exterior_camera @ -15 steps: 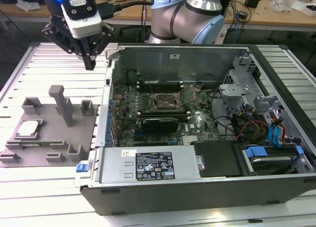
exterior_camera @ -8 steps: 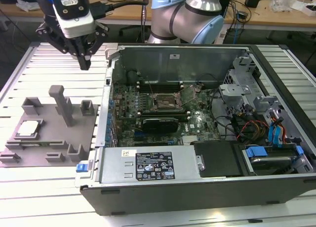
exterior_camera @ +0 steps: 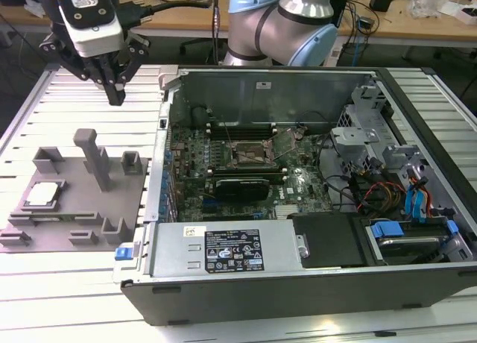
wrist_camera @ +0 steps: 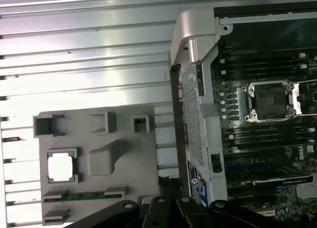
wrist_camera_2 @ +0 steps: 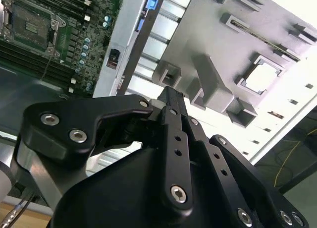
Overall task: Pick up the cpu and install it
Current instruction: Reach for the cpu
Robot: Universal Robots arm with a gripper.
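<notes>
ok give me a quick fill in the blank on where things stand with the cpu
1. The cpu rests in the grey tray, at the exterior view's ____.
2. The shut gripper holds ____.
3. The socket inside the computer case is ____ of any chip.
Missing words: left; nothing; empty.

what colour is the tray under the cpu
Plain grey tray, under the silvery square cpu; best in the exterior view.
</notes>
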